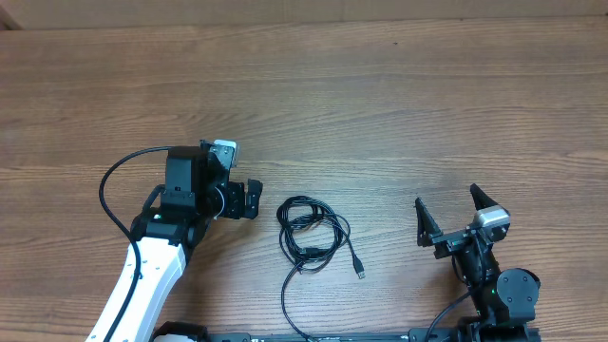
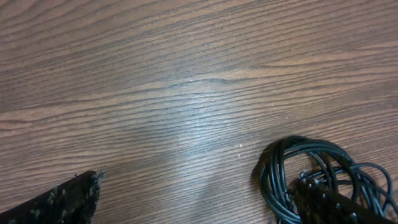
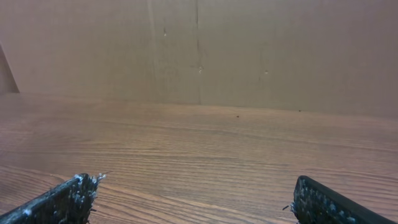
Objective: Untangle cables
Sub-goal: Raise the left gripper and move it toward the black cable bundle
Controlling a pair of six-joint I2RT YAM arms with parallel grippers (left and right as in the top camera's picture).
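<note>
approach step: our left gripper (image 1: 251,199), spread wide, must close on the cable coil (image 1: 310,233); right gripper (image 1: 446,204) gapes idle.

The overhead camera looks straight down on the table (image 1: 380,95) from well above, with the left arm (image 1: 142,275) and right arm (image 1: 494,275) at its near edge. The left wrist camera hangs close over the wood and faces steeply down, the left fingers (image 2: 62,202) in its bottom corners. It shares the cable (image 2: 268,180) coil with the overhead view. The right wrist camera sits low and looks almost level across the table to a brown wall (image 3: 249,50), the right fingers (image 3: 59,199) in its bottom corners.
</note>
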